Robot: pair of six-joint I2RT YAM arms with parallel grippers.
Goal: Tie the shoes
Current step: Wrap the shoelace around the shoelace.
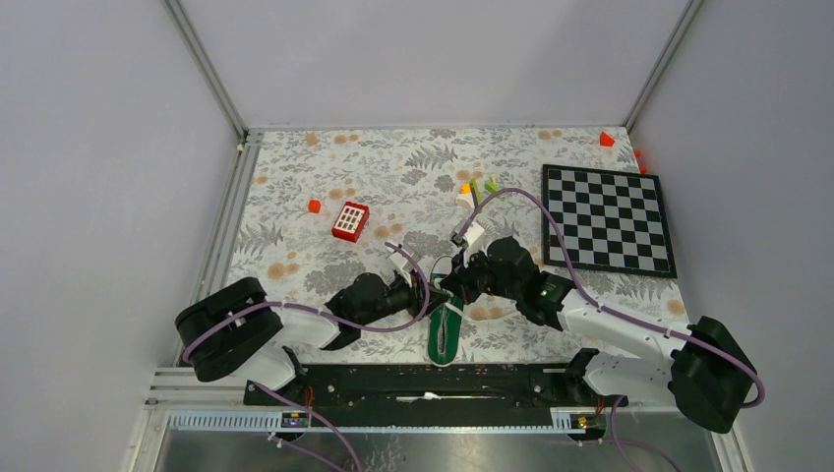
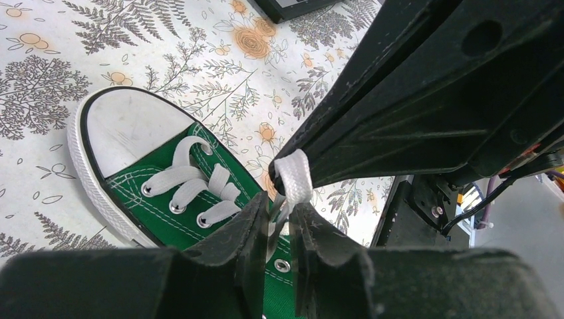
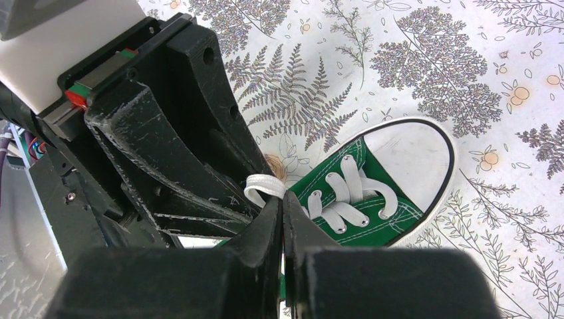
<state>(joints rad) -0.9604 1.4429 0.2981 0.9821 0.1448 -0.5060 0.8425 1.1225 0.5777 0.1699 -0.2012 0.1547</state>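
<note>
Knot-forming step: above the green sneaker (image 1: 445, 334) at the surface's (image 1: 393, 177) near edge, the right pincer (image 3: 282, 207) clenches a white lace loop (image 3: 261, 188), the left pincer (image 2: 280, 216) stands slightly parted beside it (seemingly not gripping), so it probably must clamp and pull next.

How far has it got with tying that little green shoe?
Done: the sneaker is laced through its eyelets, but no knot or bow is visible. In hand: the right jaws are shut on a loop of white lace held above the shoe, with the left jaws slightly apart right beside it. Left: crossing, knotting and tightening, so most of the tying seems still ahead.
</note>
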